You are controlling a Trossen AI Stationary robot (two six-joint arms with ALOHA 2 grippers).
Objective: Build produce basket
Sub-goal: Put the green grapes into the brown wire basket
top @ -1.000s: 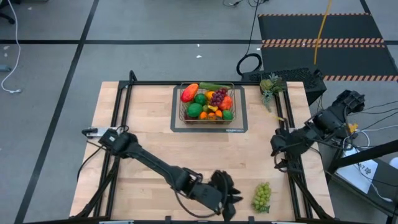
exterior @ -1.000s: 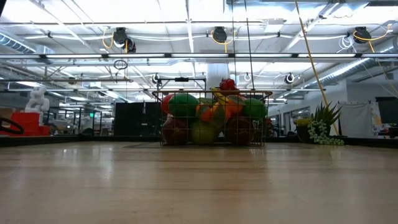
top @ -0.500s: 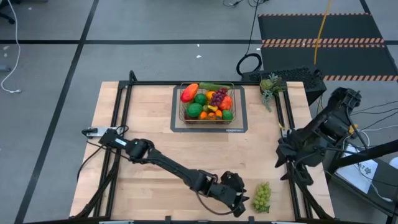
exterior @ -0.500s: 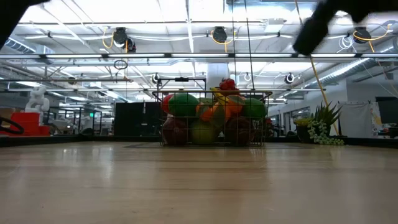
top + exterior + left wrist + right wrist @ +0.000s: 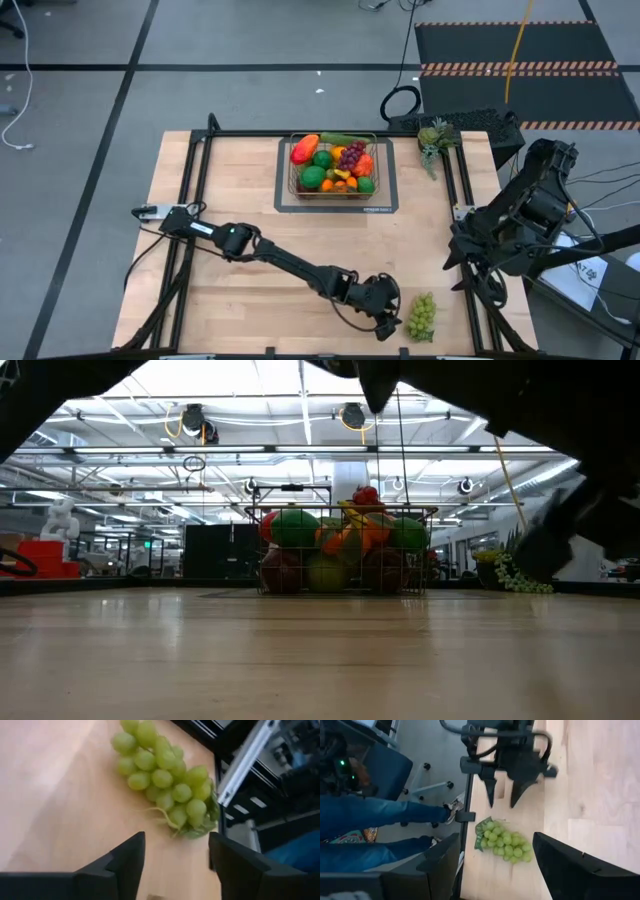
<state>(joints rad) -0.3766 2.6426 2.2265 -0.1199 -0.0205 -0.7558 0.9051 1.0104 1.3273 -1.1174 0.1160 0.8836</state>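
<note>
The wooden table (image 5: 240, 190) carries the wire basket (image 5: 334, 187) at its far middle, set on a dark mat (image 5: 385, 205). The basket is already heaped with produce (image 5: 333, 164): a mango, a cucumber, purple grapes, limes and oranges are recognised from above. One piece is left outside, the green grape bunch (image 5: 421, 316), lying on the near right part of the table, well apart from the basket.

The step in hand is judged to be the approach to this last bunch. The next move calls for the fingers to be lowered astride the bunch, closed on it, and the bunch carried across to the basket; a soft, lumpy cluster is likely to slip if gripped at its edge.

The left arm is stretched long and low across the near side of the table, and the left gripper (image 5: 385, 314) is placed just beside the bunch. In the left wrist view its fingers (image 5: 125, 862) are seen parted with nothing between them, the grapes (image 5: 165, 782) just ahead.

The right gripper (image 5: 458, 262) is held above the table's right side, parted and empty.
</note>
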